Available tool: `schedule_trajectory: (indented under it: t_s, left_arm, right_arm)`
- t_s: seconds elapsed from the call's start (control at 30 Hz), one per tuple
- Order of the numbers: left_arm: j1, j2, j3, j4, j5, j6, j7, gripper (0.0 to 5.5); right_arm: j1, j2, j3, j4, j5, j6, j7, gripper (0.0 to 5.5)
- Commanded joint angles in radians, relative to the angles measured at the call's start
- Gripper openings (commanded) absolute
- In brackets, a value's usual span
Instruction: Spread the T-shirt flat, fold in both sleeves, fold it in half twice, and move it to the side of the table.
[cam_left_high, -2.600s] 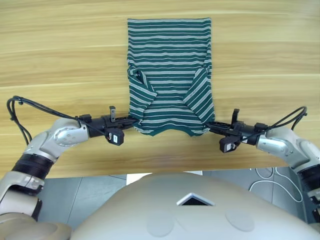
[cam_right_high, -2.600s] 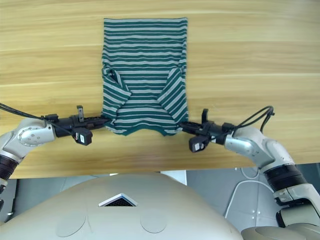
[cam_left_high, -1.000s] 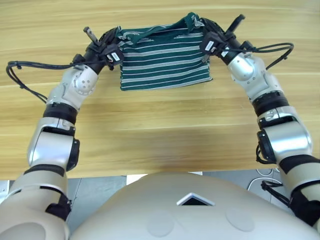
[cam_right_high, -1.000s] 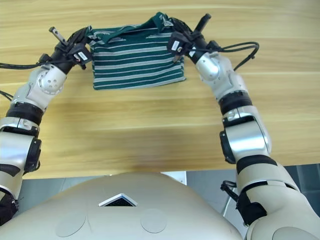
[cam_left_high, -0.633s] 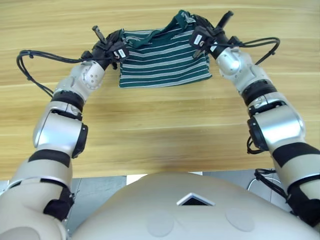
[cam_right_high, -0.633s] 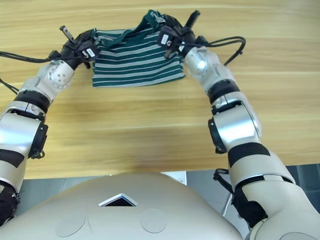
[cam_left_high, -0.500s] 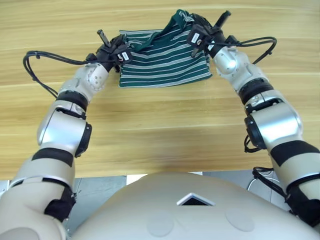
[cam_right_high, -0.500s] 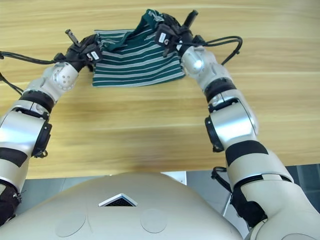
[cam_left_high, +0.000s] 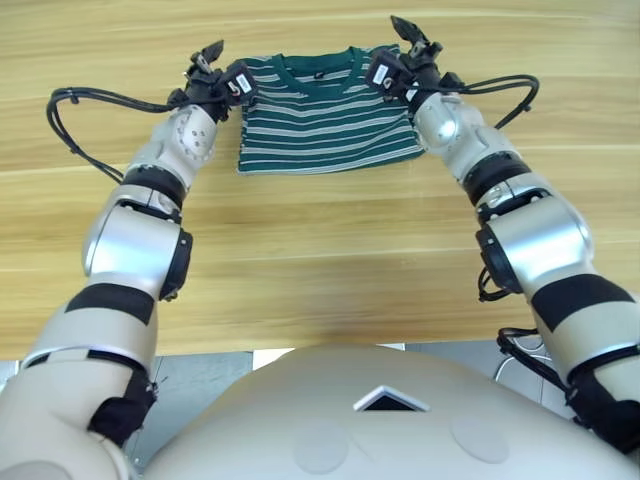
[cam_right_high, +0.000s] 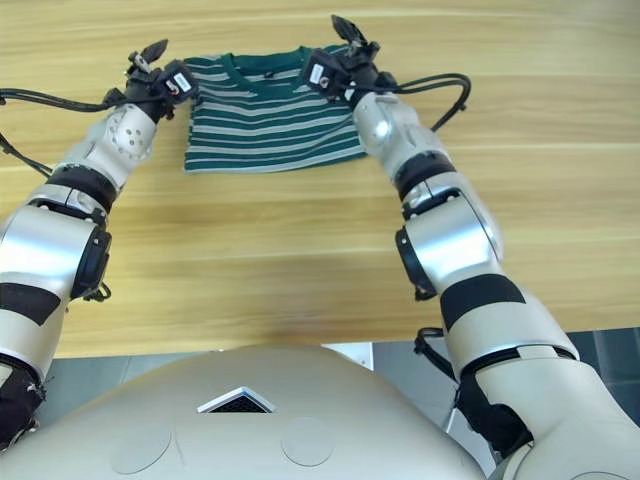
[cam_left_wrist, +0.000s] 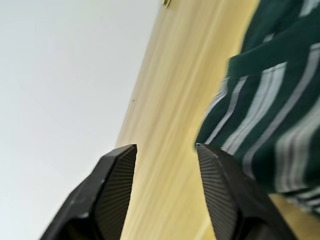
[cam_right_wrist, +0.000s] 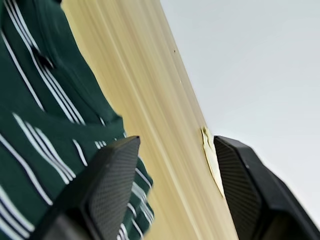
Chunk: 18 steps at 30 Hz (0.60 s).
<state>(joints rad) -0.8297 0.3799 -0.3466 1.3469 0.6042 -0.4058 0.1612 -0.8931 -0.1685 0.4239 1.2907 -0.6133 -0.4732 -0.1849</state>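
Two pincers: your left pincer (cam_left_high: 208, 55) and right pincer (cam_left_high: 408, 30) sit at the far corners of the dark green T-shirt with thin white stripes (cam_left_high: 325, 110), in the upper part of the head views.
Left pincer state: spread, with nothing held. In the left wrist view (cam_left_wrist: 165, 150) you see bare wood in the gap, and the striped cloth lies just beside one finger (cam_left_wrist: 225, 195).
Right pincer state: spread, with nothing held. In the right wrist view (cam_right_wrist: 175, 142) the gap shows wood grain, and the shirt's edge reaches the other finger (cam_right_wrist: 107, 185).
T-shirt: folded into a flat rectangle, wider than it is deep, at the upper centre of the frame. The neckline lies along its far edge, and no sleeves stick out.
Pale wooden bench (cam_left_high: 300, 260): it carries the shirt, and your two arms reach across its near half.
Black cables (cam_left_high: 70, 110): they loop from each wrist out over the wood, at the upper left and upper right.
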Motion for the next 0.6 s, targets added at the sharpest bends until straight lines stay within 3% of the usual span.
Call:
schedule_trajectory:
  t_s: [0.03,0.2,0.33,0.47,0.6]
  left_arm:
    - [-0.012,0.024,0.021,0.029,-0.012,0.107,0.032,2.44]
    - [0.031,0.056,0.366,0.011,-0.349,0.079,0.042,2.44]
    - [0.073,0.057,0.545,-0.008,-0.537,0.021,-0.04,2.44]
    - [0.11,0.063,0.615,-0.032,-0.618,-0.043,-0.136,2.44]
    - [0.157,0.044,0.639,-0.056,-0.65,-0.116,-0.209,2.44]
  right_arm:
    - [0.038,0.091,0.121,-0.062,-0.08,-0.095,0.039,2.7]
    - [0.087,0.177,0.274,-0.02,-0.191,-0.077,0.127,2.7]
    - [0.107,0.115,0.333,-0.016,-0.219,-0.125,0.209,2.7]
    - [0.192,-0.092,0.343,-0.111,-0.163,-0.39,0.332,2.7]
    - [0.431,-0.406,0.21,-0.4,0.13,-0.619,0.443,2.7]
